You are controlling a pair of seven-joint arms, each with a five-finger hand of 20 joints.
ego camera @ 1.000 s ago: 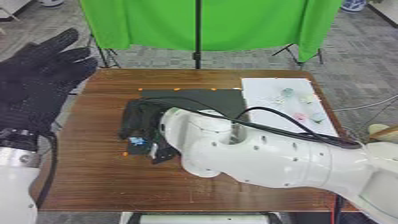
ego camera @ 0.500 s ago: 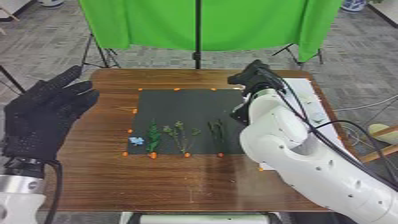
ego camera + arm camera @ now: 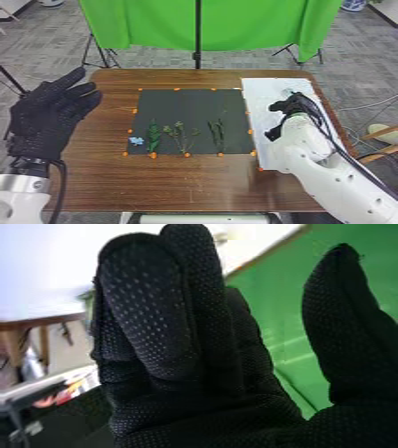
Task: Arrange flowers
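Blue flower (image 3: pixel 136 141) on black mat (image 3: pixel 182 107); brown table (image 3: pixel 102 175); green cloth (image 3: pixel 147 25) behind.

Faintly glossy wood table (image 3: pixel 98 175), matt black mat (image 3: pixel 178 107), creased green cloth (image 3: pixel 151 25); right hand (image 3: pixel 295 106) — rough, dotted black fabric

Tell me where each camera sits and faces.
Head view: on the robot's head, facing forward and down over the table; left arm, left hand, right arm, right hand show.
Right wrist view: on the right arm's wrist, looking past that hand toward the green curtain and white sheet.
Both share the right hand and curtain.
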